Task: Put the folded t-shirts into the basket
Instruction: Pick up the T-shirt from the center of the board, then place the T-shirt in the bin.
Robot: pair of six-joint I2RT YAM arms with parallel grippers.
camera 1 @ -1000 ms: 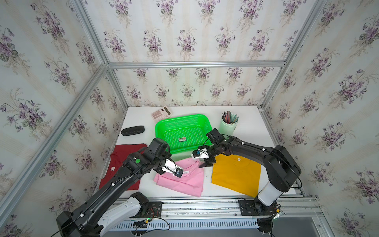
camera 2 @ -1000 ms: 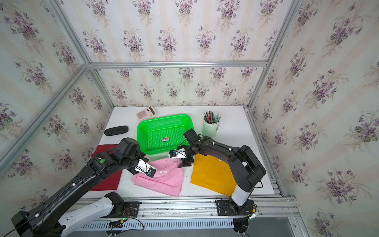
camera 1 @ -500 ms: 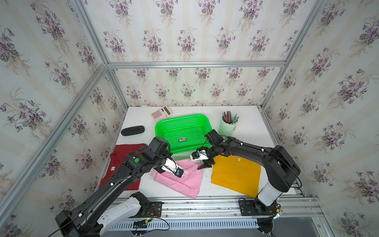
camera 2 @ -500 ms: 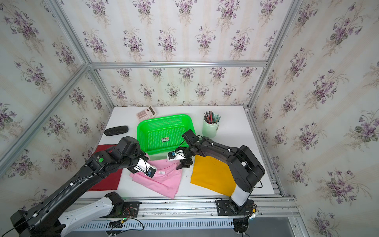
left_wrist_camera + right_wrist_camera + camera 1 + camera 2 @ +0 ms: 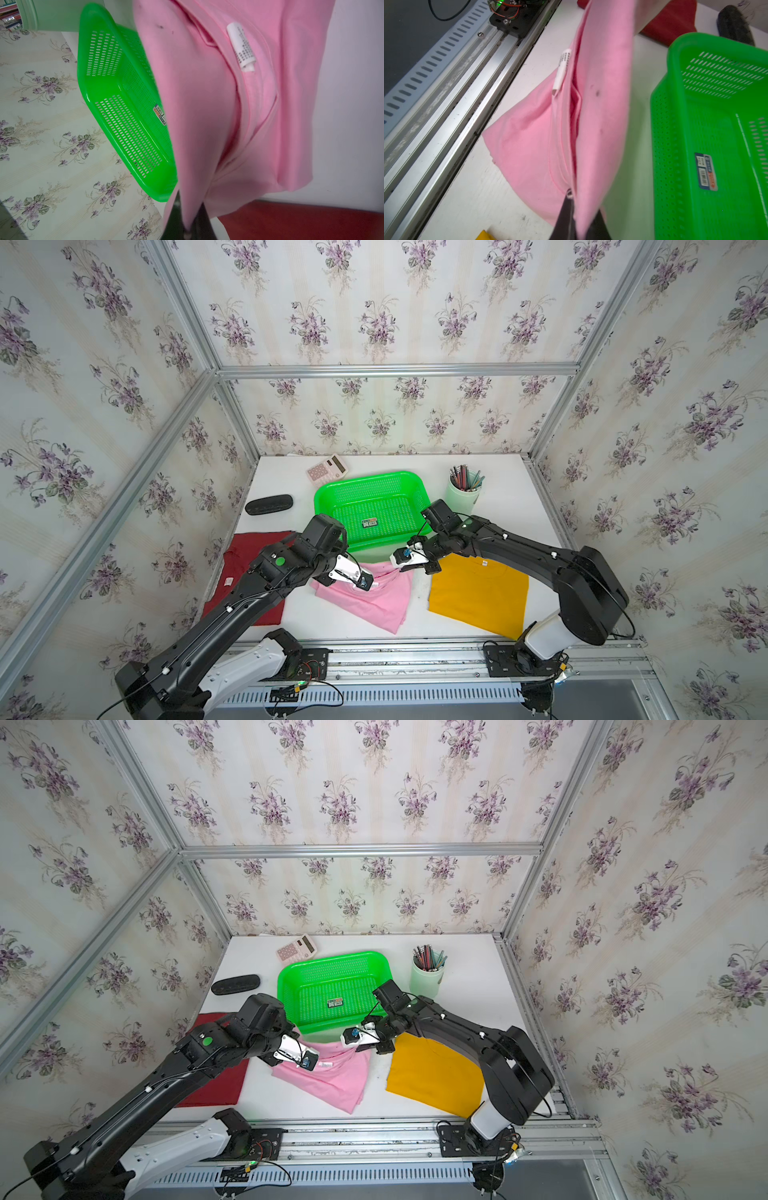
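**Pink shirt pinched by both claws, just short of the basket**

The pink t-shirt (image 5: 370,597) is on the white surface (image 5: 498,510), front centre, its far edge just beside the near wall of the green basket (image 5: 365,477). That wall sits between the shirt and the basket floor. The shirt is rumpled and the fold is loosened. The far edge is lifted off the surface and the near corner trails toward the front rail. The white neck label (image 5: 242,47) is showing and there are small dark specks on the cloth.

The left claw (image 5: 326,580) is pressed together on the shirt's far-left corner. The right claw (image 5: 409,568) is pinching the far-right corner, with cloth between its fingers in the right wrist view. A second ago the right claw was spread; now it is closed on the shirt.

The basket holds only its sticker (image 5: 370,524). The yellow t-shirt (image 5: 478,593) lies flat under the right arm, close to the pink one. The dark red t-shirt (image 5: 249,556) lies flat on the left, partly hidden by the left arm. At the back are a pencil cup (image 5: 461,497) just beside the basket, a calculator (image 5: 326,467) and a black case (image 5: 269,504).
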